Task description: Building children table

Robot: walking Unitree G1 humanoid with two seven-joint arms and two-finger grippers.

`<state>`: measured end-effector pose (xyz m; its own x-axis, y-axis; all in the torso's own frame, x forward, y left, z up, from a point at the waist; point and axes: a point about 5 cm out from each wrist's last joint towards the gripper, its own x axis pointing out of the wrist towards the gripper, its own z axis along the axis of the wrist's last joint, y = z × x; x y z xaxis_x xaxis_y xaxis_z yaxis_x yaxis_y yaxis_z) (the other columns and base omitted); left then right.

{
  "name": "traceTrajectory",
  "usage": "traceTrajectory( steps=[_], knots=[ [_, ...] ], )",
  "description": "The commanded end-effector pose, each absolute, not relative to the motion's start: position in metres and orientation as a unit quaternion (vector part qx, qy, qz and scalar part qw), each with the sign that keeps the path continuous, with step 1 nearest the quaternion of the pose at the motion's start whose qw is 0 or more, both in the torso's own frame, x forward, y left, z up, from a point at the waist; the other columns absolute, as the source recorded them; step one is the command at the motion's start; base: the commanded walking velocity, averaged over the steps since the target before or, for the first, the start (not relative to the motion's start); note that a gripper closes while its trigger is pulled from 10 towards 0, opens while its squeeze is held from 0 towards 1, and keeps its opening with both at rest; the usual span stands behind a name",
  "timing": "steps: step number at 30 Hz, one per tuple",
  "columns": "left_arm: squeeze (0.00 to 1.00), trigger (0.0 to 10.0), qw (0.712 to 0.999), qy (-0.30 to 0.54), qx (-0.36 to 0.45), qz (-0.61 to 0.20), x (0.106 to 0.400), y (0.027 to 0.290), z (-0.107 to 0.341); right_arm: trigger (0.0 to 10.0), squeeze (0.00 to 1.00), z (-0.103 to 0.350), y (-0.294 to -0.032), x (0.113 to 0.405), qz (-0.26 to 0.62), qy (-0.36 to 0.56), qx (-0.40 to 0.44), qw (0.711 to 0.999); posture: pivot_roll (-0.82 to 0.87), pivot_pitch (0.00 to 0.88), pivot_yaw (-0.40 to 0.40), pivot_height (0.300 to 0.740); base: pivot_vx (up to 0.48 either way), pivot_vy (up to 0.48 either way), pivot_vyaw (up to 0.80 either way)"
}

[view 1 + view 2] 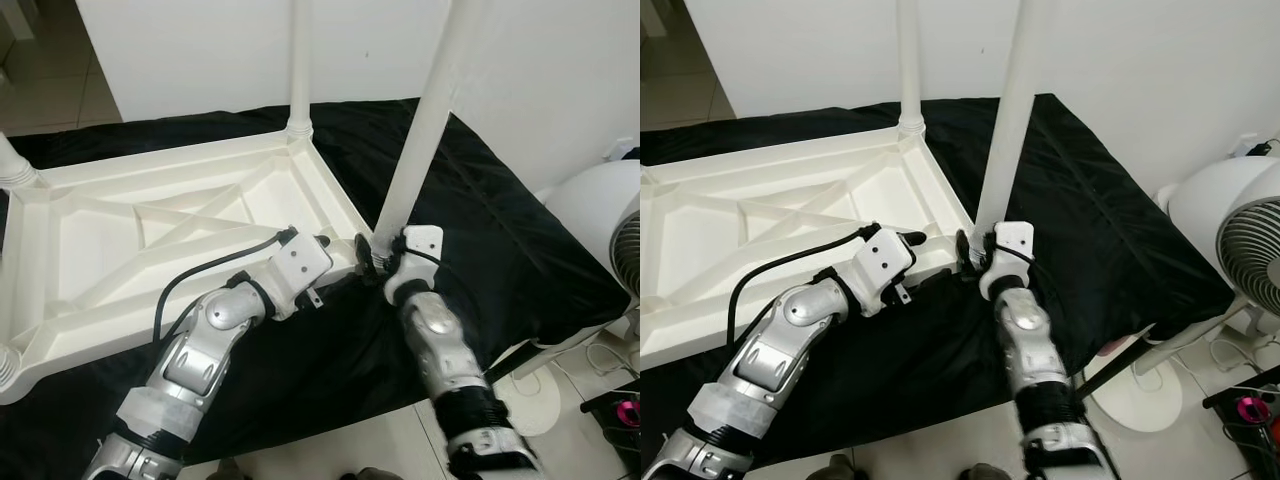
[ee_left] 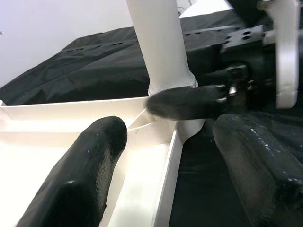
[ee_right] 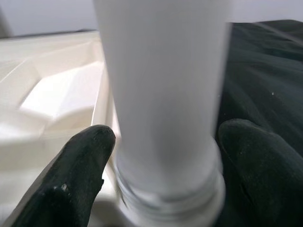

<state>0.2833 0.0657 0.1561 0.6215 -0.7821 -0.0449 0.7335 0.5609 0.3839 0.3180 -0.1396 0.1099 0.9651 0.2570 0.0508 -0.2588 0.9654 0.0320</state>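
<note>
A white plastic table top [image 1: 150, 230] lies upside down on a black cloth [image 1: 500, 230]. A white leg [image 1: 420, 130] stands tilted in the near right corner socket. My right gripper [image 1: 375, 255] is open around that leg just above its base, one finger on each side of the leg [image 3: 165, 94]. My left gripper [image 1: 335, 262] is open beside the same corner, and its fingers [image 2: 80, 175] straddle the table's rim without holding anything. Another leg [image 1: 298, 70] stands upright in the far right corner.
Leg bases [image 1: 12, 165] also show at the left corners. A white fan [image 1: 600, 230] on a round base [image 1: 530, 400] stands to the right of the cloth, with cables on the tiled floor. A white wall runs behind.
</note>
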Motion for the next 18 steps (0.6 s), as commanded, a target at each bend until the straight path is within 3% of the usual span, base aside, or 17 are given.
traceTrajectory(
  steps=[1, 8, 18],
  knots=[
    [0.00, 10.0, 0.888, -0.074, 0.185, -0.415, 0.282, 0.066, 0.156, 10.0, 0.00, 0.111, -0.145, 0.315, 0.170, -0.034, 0.017, 0.985, -0.03, 0.000, -0.035, 0.740, 0.000, 0.000, 0.00],
    [0.00, 10.0, 0.883, -0.074, 0.183, -0.426, 0.280, 0.062, 0.156, 10.0, 0.00, 0.120, -0.155, 0.321, 0.247, -0.050, -0.017, 0.968, -0.03, 0.000, -0.029, 0.740, 0.000, 0.000, 0.00],
    [0.00, 10.0, 0.880, -0.077, 0.189, -0.429, 0.282, 0.062, 0.159, 10.0, 0.00, 0.140, -0.149, 0.353, 0.327, -0.036, -0.083, 0.941, -0.01, 0.000, -0.027, 0.740, 0.000, 0.000, 0.00]
  ],
)
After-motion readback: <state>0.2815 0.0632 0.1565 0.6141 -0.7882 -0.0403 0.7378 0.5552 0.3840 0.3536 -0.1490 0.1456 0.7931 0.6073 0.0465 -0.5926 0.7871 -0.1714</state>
